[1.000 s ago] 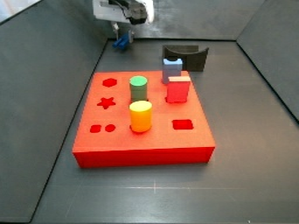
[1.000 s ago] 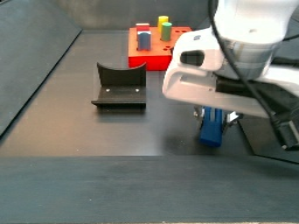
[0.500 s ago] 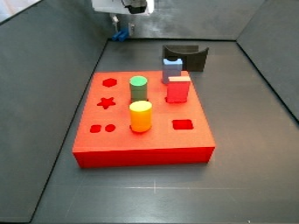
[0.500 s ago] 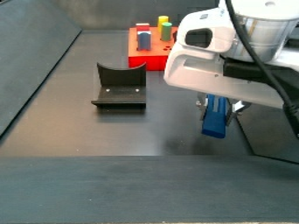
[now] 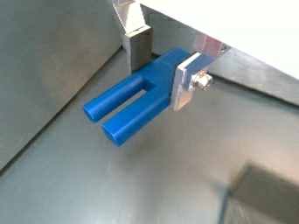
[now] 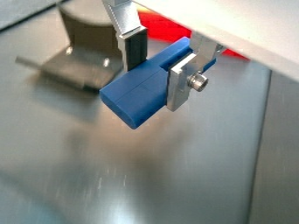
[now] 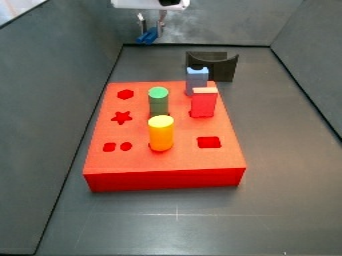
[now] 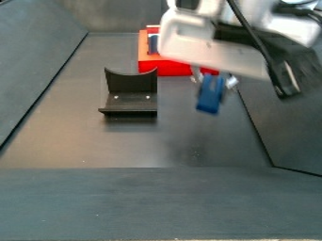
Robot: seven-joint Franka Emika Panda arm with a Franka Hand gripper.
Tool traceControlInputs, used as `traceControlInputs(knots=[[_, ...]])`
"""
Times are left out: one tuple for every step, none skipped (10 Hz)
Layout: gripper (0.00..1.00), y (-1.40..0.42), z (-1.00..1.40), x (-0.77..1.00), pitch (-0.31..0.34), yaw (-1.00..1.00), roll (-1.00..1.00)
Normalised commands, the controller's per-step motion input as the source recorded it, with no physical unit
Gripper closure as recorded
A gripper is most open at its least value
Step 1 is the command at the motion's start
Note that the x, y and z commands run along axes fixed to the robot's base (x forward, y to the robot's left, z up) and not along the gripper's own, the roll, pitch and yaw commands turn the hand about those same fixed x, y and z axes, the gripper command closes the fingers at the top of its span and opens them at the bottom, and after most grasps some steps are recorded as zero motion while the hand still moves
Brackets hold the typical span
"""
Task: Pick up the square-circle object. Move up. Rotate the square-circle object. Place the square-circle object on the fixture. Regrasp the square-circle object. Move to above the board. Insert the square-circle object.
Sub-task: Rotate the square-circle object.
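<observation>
Moved: hand [image 8: 212, 92] had risen off the floor since a second ago.
Grip: silver plates clamped the square-circle object [image 5: 140, 93].
Shape: blocky, smooth blue, two prongs.

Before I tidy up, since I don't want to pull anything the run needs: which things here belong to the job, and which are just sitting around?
Belong to the job:
- square-circle object, clamped in the tool, lifted off the floor
- fixture, empty
- board

Just sitting there:
- green peg, yellow peg and red peg on the board
- pale blue piece on the board
</observation>
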Motion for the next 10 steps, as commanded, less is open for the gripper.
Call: traceControlInputs(knots=[[1.00,-0.37,0.33,0.06,0.141,0.02,0.10],[1.00,-0.15,0.24,0.00,0.123,0.03,0.12],[1.00,-0.05,0.17,-0.01,0.112,0.02,0.12],[1.00,0.00,0.00,0.00,0.000,-1.00,0.00],[1.00,0.01,-0.02,0.00,-0.001,-1.00,0.00],[1.00,0.02,-0.02,0.00,-0.002,-1.00,0.00],[1.00,0.02,-0.02,0.00,-0.002,-1.00,0.00],[1.00,0.02,-0.01,0.01,-0.003,-1.00,0.00],[1.00,0.02,-0.01,0.01,-0.003,-1.00,0.00],[1.00,0.02,-0.01,0.01,-0.003,-1.00,0.00]])
